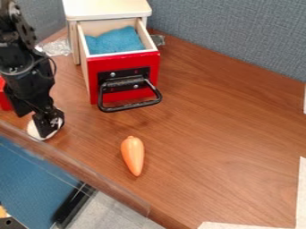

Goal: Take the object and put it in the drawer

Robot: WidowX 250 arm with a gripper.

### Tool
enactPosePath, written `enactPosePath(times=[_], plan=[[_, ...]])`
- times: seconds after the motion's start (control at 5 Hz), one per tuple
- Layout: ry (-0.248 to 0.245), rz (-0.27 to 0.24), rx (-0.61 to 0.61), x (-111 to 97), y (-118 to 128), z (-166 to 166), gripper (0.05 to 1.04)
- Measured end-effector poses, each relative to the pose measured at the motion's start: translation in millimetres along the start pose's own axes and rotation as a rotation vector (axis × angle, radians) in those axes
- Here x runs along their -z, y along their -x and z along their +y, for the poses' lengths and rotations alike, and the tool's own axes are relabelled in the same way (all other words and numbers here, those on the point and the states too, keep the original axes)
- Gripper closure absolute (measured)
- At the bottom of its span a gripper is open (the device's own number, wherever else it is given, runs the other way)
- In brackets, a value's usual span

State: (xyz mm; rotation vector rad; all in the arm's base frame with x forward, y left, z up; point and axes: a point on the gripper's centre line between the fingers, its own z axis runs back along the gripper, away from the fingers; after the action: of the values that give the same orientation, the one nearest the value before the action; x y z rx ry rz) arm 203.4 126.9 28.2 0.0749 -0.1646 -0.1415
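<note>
The black gripper (45,118) hangs low at the left of the table, near its front edge. A white rounded object (36,130) lies right at the gripper's lower end, partly covered by it; whether it is held I cannot tell. The drawer (154,67) with a red front and a black handle stands pulled out of the pale cabinet, with blue cloth (116,41) inside. An orange carrot-shaped object (133,155) rests on the wood in front of the drawer, to the right of the gripper and apart from it.
A red thing (5,99) sits behind the arm at the left edge. Crumpled clear plastic (58,47) lies left of the cabinet (108,10). The handle juts toward the carrot. Grey partition walls (233,31) border the table (221,134) at the back.
</note>
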Motion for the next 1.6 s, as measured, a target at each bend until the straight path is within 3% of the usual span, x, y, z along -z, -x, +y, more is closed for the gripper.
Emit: enactPosePath(times=[0.2,0.4,0.6,0.8,1.2,1.4,1.6], plan=[[0.001,0.034,-0.022,18,7,5,0.13],[-0.029,0.04,-0.046,24,8,15,0.401],[0.002,0.049,-0.057,22,11,16,0.57],[0.04,0.016,-0.056,-2,6,18,0.59],[0.052,-0.054,-0.072,-63,-12,39,0.59],[0.04,-0.075,-0.038,-79,-29,46,0.591],[0.037,-0.06,0.03,-68,-59,38,0.591]])
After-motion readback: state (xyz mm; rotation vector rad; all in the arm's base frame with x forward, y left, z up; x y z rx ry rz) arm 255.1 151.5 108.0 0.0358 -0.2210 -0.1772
